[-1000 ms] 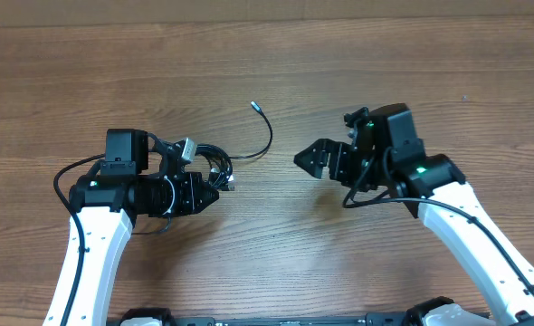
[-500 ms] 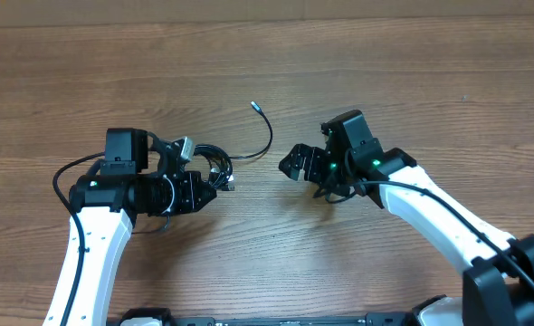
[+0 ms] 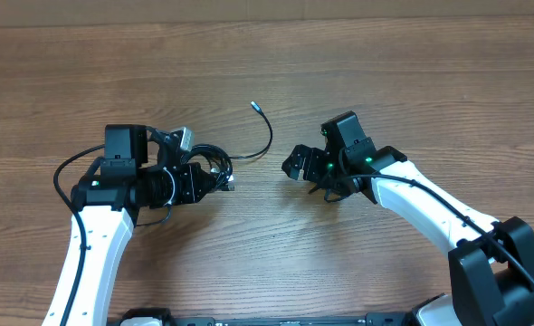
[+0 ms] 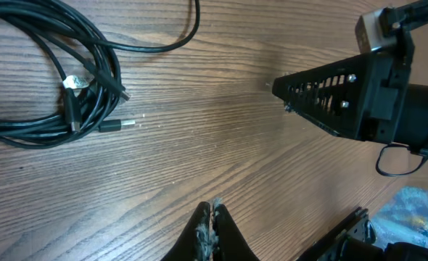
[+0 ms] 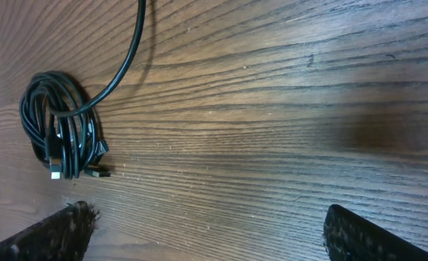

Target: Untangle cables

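Note:
The cables (image 3: 214, 165) are thin black cords bunched in a coil left of the table's middle. One strand (image 3: 265, 136) curves away to a silver plug tip at the back. The coil also shows in the left wrist view (image 4: 62, 80) and the right wrist view (image 5: 62, 134). My left gripper (image 3: 209, 182) is shut and empty, raised near the coil; in its own view the fingertips (image 4: 209, 217) are pressed together over bare wood. My right gripper (image 3: 296, 161) is open wide and empty, to the right of the coil, its fingers (image 5: 207, 225) spread over bare wood.
The table (image 3: 385, 54) is brown wood grain. Thicker black arm cables loop by the left arm (image 3: 68, 172) and under the right wrist (image 3: 335, 195). The right gripper shows in the left wrist view (image 4: 344, 94).
My right arm has swung left toward the coil, then settled. My left gripper has shifted slightly toward the back. The coil itself has not moved.

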Available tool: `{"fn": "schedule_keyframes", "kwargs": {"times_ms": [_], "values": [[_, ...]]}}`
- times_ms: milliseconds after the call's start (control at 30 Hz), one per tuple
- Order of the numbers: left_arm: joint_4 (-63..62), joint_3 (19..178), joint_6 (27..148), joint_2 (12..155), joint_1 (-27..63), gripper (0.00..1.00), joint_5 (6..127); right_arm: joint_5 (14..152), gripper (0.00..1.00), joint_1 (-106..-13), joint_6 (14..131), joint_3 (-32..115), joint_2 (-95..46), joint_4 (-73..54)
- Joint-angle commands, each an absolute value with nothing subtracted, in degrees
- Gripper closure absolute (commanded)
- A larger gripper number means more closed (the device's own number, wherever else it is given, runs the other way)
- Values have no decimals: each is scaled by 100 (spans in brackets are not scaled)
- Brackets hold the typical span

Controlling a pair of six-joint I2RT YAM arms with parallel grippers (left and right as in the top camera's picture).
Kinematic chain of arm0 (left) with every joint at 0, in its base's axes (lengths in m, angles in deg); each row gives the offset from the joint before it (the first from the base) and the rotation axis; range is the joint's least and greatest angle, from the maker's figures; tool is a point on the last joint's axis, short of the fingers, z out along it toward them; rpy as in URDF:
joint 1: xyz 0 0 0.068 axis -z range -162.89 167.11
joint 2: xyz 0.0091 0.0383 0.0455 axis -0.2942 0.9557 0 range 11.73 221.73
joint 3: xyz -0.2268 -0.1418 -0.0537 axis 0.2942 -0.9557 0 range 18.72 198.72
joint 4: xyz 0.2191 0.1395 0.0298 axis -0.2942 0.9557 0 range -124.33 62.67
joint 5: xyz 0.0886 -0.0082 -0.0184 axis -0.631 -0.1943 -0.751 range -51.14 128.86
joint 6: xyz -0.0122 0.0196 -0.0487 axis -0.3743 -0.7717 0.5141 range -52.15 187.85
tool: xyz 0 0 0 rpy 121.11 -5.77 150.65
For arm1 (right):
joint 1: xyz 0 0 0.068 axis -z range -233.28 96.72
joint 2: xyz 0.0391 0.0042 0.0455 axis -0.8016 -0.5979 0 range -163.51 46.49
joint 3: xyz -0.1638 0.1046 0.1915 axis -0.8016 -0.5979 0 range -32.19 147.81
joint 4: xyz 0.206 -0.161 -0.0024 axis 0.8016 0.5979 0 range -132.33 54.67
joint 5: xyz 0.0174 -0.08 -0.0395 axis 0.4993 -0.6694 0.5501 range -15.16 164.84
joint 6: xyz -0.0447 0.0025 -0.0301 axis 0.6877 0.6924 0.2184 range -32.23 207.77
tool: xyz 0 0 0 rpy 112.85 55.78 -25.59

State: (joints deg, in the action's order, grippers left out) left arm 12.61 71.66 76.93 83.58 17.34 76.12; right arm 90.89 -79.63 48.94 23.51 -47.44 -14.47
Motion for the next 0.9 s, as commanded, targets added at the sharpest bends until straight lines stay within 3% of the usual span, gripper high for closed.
{"fn": "schedule_keyframes", "kwargs": {"times_ms": [0,633,867], "values": [[1230,7096,7732,8505,1719,95,7574,8978,0,-7985,4876,2314,-4761,-1489],[1005,7096,7737,9585,2547,95,7592,8941,0,-7985,4874,2314,-4761,-1487],[701,7096,7813,9960,2884,88,7566,8943,0,-7985,4876,2314,-4761,-1485]]}}
